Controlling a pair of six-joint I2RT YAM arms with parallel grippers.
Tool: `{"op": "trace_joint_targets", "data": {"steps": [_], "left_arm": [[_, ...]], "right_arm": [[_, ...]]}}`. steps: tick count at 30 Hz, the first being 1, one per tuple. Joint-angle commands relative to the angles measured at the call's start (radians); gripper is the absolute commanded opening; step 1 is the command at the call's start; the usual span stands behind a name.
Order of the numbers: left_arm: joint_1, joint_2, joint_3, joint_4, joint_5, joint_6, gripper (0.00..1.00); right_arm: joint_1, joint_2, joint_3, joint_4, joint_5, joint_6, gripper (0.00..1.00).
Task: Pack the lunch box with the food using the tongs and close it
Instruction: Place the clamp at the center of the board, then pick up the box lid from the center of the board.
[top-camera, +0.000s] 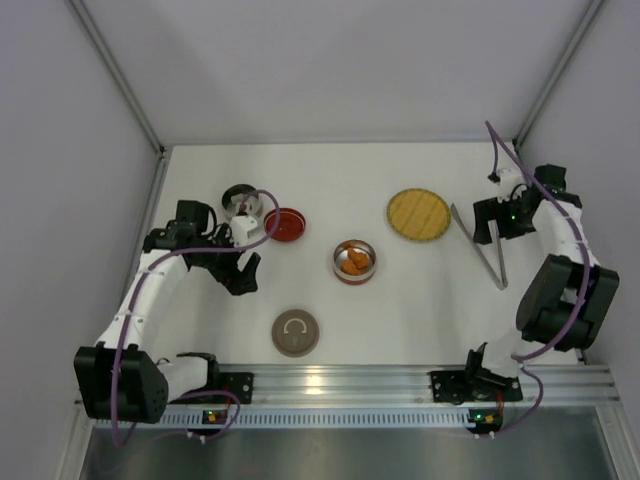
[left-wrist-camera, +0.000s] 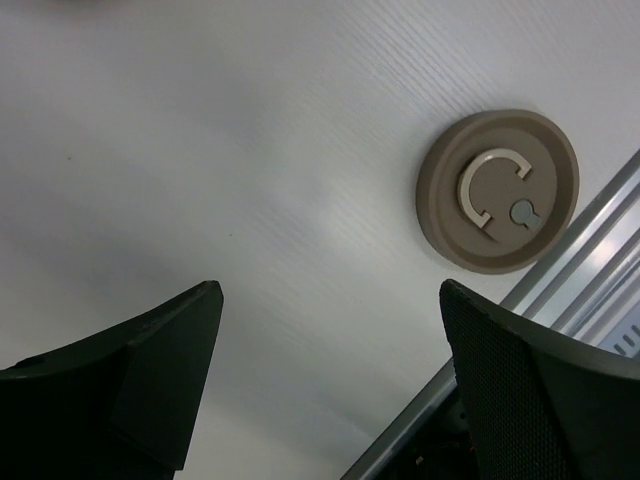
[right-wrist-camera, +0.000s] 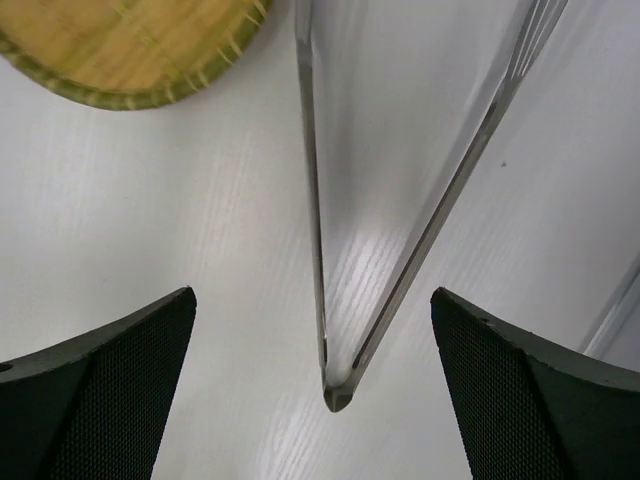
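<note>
Tongs (top-camera: 480, 248) lie flat near the tabletop's right edge, just beside the yellow plate (top-camera: 418, 214), joined end toward the near edge. Right gripper (right-wrist-camera: 312, 330) hangs over them, jaws spread wide and holding nothing; left gripper (left-wrist-camera: 330, 290) is wide too. They look like light, springy, slick steel. I'd pinch across both arms just above the joint.

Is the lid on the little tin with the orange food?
Off. The tin stands uncovered, with the orange pieces inside showing. The round brown lid lies apart from it on the table.
</note>
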Motion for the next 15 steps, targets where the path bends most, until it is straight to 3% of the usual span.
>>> {"op": "trace_joint_targets", "data": {"steps": [1,6,12,15], "left_arm": [[-0.025,-0.018,-0.035,-0.1,0.068,0.146,0.93],[-0.177,0.029,-0.069,-0.072,0.033,0.065,0.82],[-0.433,0.13,-0.103,0.028,-0.171,-0.076,0.66],[-0.441,0.146,-0.094,0.034,-0.136,-0.067,0.64]], "right_arm": [[0.002,-0.158,0.093,-0.13,-0.196,-0.081,0.99],[0.069,-0.276,0.072,-0.219,-0.287,-0.059,0.99],[0.122,-0.407,-0.043,-0.189,-0.376,0.089,0.95],[0.132,-0.482,-0.118,-0.196,-0.438,0.047,0.9]]}}
